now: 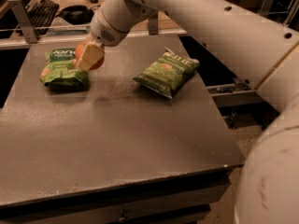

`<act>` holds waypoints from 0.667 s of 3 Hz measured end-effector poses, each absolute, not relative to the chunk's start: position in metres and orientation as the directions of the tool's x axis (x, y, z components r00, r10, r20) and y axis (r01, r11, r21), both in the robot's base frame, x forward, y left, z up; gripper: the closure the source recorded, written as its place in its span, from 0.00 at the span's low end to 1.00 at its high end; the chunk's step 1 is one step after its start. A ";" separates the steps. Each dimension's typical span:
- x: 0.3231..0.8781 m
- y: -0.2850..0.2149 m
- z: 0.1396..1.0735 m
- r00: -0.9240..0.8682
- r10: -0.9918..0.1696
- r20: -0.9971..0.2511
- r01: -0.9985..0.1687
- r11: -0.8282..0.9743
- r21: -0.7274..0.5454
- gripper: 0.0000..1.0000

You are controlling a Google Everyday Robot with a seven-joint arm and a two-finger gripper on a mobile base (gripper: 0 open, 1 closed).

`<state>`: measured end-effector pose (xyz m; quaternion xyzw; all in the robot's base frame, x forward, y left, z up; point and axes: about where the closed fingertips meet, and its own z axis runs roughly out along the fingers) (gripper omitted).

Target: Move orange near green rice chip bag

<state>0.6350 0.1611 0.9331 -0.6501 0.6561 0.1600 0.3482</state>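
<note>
The orange (pixel 97 62) is held in my gripper (pixel 88 56), whose tan fingers (pixel 89 55) are shut on it, a little above the grey table (pixel 117 125). It hangs just right of the green rice chip bag (pixel 61 69), which lies at the table's back left with white lettering on a dark green top band. The fingers cover most of the orange. My white arm reaches in from the upper right.
A flatter olive-green bag (pixel 167 72) with a red mark lies at the back right of the table. A keyboard (pixel 41 9) and a dark object (pixel 74 14) sit on a desk behind. The table's right edge drops to the floor.
</note>
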 end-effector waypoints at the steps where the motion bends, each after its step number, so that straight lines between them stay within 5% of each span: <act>1: 0.660 0.172 0.913 0.034 -0.749 -0.662 -0.972 0.129 -0.195 1.00; 2: 0.668 0.181 0.894 0.004 -0.752 -0.659 -0.979 0.131 -0.155 1.00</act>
